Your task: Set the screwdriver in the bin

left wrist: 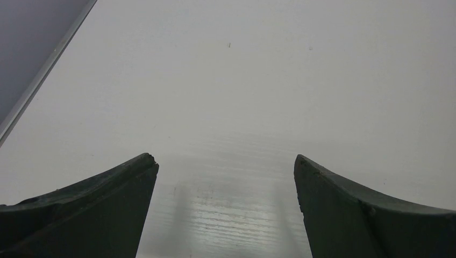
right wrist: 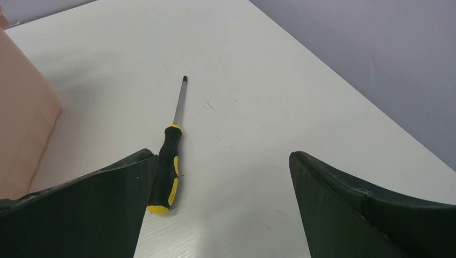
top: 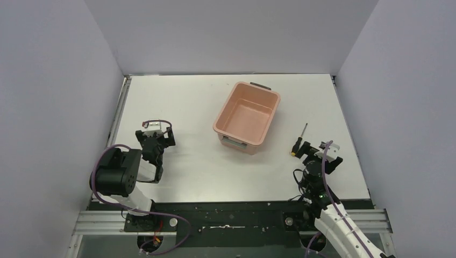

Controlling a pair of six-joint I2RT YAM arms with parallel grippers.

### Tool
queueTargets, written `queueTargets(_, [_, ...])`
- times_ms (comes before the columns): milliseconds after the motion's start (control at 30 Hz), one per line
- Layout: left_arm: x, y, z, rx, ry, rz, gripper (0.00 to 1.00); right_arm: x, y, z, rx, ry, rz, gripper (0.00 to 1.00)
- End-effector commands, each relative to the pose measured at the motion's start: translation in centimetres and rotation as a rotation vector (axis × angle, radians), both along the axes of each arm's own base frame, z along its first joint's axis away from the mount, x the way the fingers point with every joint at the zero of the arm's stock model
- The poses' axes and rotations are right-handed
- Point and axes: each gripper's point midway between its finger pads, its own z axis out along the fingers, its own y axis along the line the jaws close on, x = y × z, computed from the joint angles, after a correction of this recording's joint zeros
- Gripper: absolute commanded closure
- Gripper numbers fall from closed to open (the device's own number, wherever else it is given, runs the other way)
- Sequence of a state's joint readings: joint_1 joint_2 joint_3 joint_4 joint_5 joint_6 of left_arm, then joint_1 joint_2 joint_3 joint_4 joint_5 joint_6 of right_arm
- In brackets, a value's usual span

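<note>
The screwdriver [top: 298,141] [right wrist: 168,166], black-handled with yellow trim and a thin metal shaft, lies flat on the white table to the right of the bin [top: 248,116], a salmon-pink tub with nothing in it. My right gripper [top: 318,155] [right wrist: 221,161] stands open just behind the handle. In the right wrist view the handle lies beside the inner edge of the left finger [right wrist: 102,204], untouched. Only a pink wall of the bin [right wrist: 21,118] shows at that view's left edge. My left gripper [top: 155,138] [left wrist: 226,161] hovers open over bare table at the left, far from both things.
Grey walls close in the table on the left, back and right. The table's right edge [top: 349,140] runs close to my right arm. The black base rail [top: 231,215] runs along the near side.
</note>
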State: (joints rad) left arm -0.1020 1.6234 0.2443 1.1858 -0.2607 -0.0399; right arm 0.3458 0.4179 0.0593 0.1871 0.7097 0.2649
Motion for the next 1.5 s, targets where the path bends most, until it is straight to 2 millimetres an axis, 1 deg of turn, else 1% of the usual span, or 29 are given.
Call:
queueTargets(0, [0.5, 0.0, 1.4, -0.001, -0.048, -0.008, 0.03, 1.5, 0.3, 4.4, 0.012, -0.059, -0.012, 0.0])
queueTargets(100, [0.5, 0.0, 1.4, 0.0, -0.048, -0.007, 0.03, 2.9, -0.2, 7.2, 0.004, 0.032, -0.057, 0.0])
queueTargets(133, [0.5, 0.0, 1.4, 0.0, -0.048, -0.007, 0.03, 3.3, -0.6, 7.7, -0.002, 0.083, -0.081, 0.0])
queueTargets(167, [0.5, 0.0, 1.3, 0.0, -0.047, -0.007, 0.03, 4.0, -0.9, 8.9, 0.004, 0.114, -0.093, 0.0])
queueTargets(200, [0.5, 0.0, 1.3, 0.0, -0.046, -0.008, 0.03, 4.8, -1.1, 10.4, 0.013, 0.142, -0.085, 0.0])
queueTargets(233, [0.5, 0.0, 1.4, 0.0, -0.047, -0.007, 0.03, 5.8, -1.7, 10.4, 0.027, 0.192, -0.082, 0.0])
queueTargets(267, [0.5, 0.0, 1.4, 0.0, -0.048, -0.008, 0.03, 6.8, -1.8, 11.0, 0.059, 0.216, -0.053, 0.0])
queueTargets(300, [0.5, 0.0, 1.4, 0.0, -0.048, -0.008, 0.03, 7.7, -2.0, 11.1, 0.095, 0.255, -0.029, 0.0])
queueTargets(367, [0.5, 0.0, 1.3, 0.0, -0.047, -0.007, 0.03, 9.3, -2.0, 10.5, 0.157, 0.345, 0.051, 0.0])
queueTargets(433, [0.5, 0.0, 1.4, 0.0, -0.049, -0.008, 0.03, 10.4, -1.5, 8.8, 0.196, 0.467, 0.122, 0.0])
queueTargets(467, [0.5, 0.0, 1.4, 0.0, -0.048, -0.008, 0.03, 10.7, -1.3, 7.5, 0.208, 0.534, 0.145, 0.0])
queueTargets(533, [0.5, 0.0, 1.4, -0.001, -0.048, -0.006, 0.03, 11.2, -0.1, 4.6, 0.263, 0.63, 0.235, 0.02])
queueTargets(600, [0.5, 0.0, 1.4, 0.0, -0.049, -0.008, 0.03, 11.6, 0.8, 1.6, 0.333, 0.689, 0.293, 0.07])
queueTargets(700, [0.5, 0.1, 1.4, -0.001, -0.049, -0.006, 0.03, 11.6, 1.7, -2.8, 0.396, 0.795, 0.318, 0.17])
queueTargets(800, [0.5, 0.0, 1.3, 0.0, -0.047, -0.008, 0.03, 11.4, 1.9, -5.8, 0.422, 0.845, 0.303, 0.21])
queueTargets(900, [0.5, 0.0, 1.3, 0.0, -0.046, -0.008, 0.03, 11.0, 2.0, -7.9, 0.425, 0.876, 0.281, 0.26])
queueTargets(967, [0.5, 0.0, 1.4, -0.001, -0.049, -0.007, 0.03, 10.6, 3.0, -9.4, 0.436, 0.912, 0.308, 0.34])
queueTargets(1033, [0.5, 0.0, 1.4, -0.001, -0.049, -0.007, 0.03, 9.8, 3.4, -10.9, 0.416, 0.978, 0.305, 0.45])
queueTargets(1067, [0.5, 0.0, 1.3, 0.0, -0.047, -0.007, 0.03, 9.4, 3.4, -11.5, 0.407, 0.999, 0.299, 0.55])
queueTargets(1100, [0.5, 0.0, 1.3, -0.001, -0.047, -0.007, 0.03, 9.1, 3.4, -11.8, 0.405, 1.009, 0.288, 0.67])
queueTargets(1133, [0.5, 0.0, 1.3, -0.001, -0.047, -0.007, 0.03, 9.0, 3.4, -11.8, 0.405, 1.01, 0.283, 0.82])
queueTargets(1167, [0.5, 0.0, 1.3, 0.0, -0.047, -0.008, 0.03, 8.9, 3.3, -11.6, 0.404, 1.011, 0.279, 0.95])
queueTargets(1200, [0.5, 0.1, 1.3, 0.0, -0.046, -0.006, 0.03, 9.0, 3.0, -10.9, 0.39, 1.007, 0.265, 1.0])
queueTargets(1267, [0.5, 0.0, 1.4, -0.001, -0.048, -0.008, 0.03, 9.6, 2.4, -8.8, 0.359, 0.995, 0.244, 1.0])
queueTargets(1333, [0.5, 0.0, 1.3, -0.001, -0.047, -0.007, 0.03, 10.6, 2.1, -5.4, 0.332, 0.97, 0.236, 1.0])
queueTargets(1367, [0.5, 0.0, 1.4, 0.0, -0.049, -0.008, 0.03, 11.3, 2.0, -3.4, 0.324, 0.95, 0.239, 1.0])
queueTargets(1433, [0.5, 0.0, 1.4, -0.001, -0.047, -0.007, 0.03, 11.8, 2.0, 0.3, 0.321, 0.935, 0.24, 1.0])
queueTargets(1467, [0.5, 0.0, 1.3, 0.0, -0.047, -0.007, 0.03, 12.6, 1.9, 2.8, 0.314, 0.905, 0.241, 1.0])
